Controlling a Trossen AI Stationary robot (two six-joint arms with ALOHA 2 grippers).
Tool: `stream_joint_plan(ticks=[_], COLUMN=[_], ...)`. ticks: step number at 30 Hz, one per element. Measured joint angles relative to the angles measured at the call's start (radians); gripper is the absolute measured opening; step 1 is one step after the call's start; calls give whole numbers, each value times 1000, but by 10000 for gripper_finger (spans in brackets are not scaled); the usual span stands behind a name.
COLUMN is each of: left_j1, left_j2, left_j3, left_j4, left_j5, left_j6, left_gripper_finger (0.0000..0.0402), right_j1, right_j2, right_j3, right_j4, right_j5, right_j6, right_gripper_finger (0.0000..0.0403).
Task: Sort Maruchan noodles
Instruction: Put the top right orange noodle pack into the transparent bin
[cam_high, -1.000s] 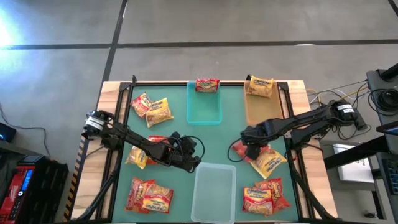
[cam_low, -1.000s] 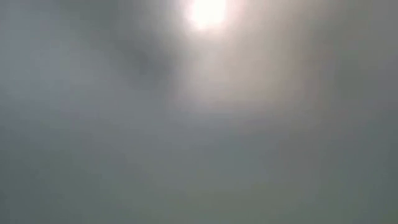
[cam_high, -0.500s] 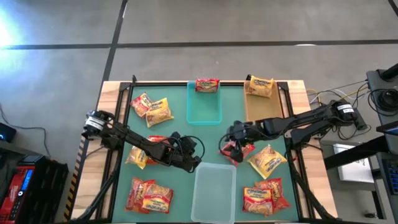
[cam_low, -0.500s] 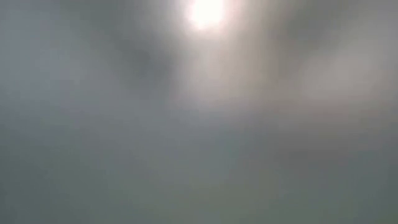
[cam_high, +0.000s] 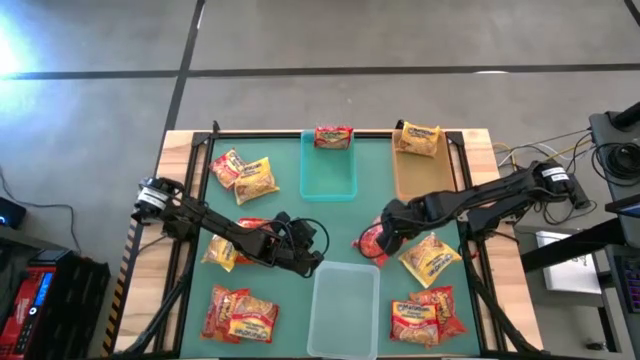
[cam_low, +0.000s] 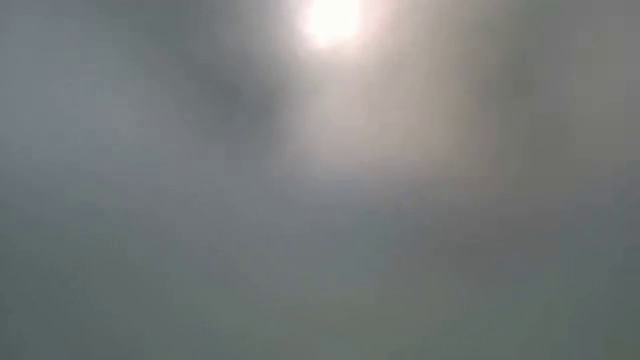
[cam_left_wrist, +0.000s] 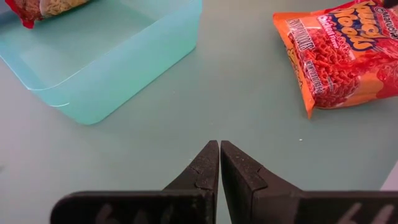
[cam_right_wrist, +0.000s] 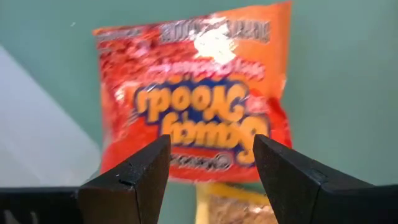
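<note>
Maruchan noodles packets lie scattered on the green table. One red-orange packet lies flat near the table's middle, between the teal bin and the clear bin. My right gripper hovers over it, pointing steeply down. It is open, with a finger over each side of the packet's near edge, and I see no touch. Left of the clear bin, my left gripper waits shut above bare table. The low view shows only grey blur.
A yellow packet lies just right of my right gripper. More packets lie far left, near left and near right. One red packet rests on the teal bin's far rim, a yellow one on the tan bin.
My right gripper has drifted toward the table's left edge, then partly back, rising a little and rolling its wrist. The red-orange packet, mostly covered by the gripper a second ago, now shows on its left side. My left arm has kept still.
</note>
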Motion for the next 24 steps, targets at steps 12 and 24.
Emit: stream_joint_plan(ticks=[12,24], left_j1=[0,0], left_j2=[0,0], left_j3=[0,0], left_j4=[0,-1], left_j5=[0,0], left_j6=[0,4], left_gripper_finger=[0,0], right_j1=[0,-15], right_j2=[69,188], right_j3=[-70,-71], right_j4=[24,398], right_j5=[38,65], right_j6=[-72,-564], right_gripper_finger=[219,219])
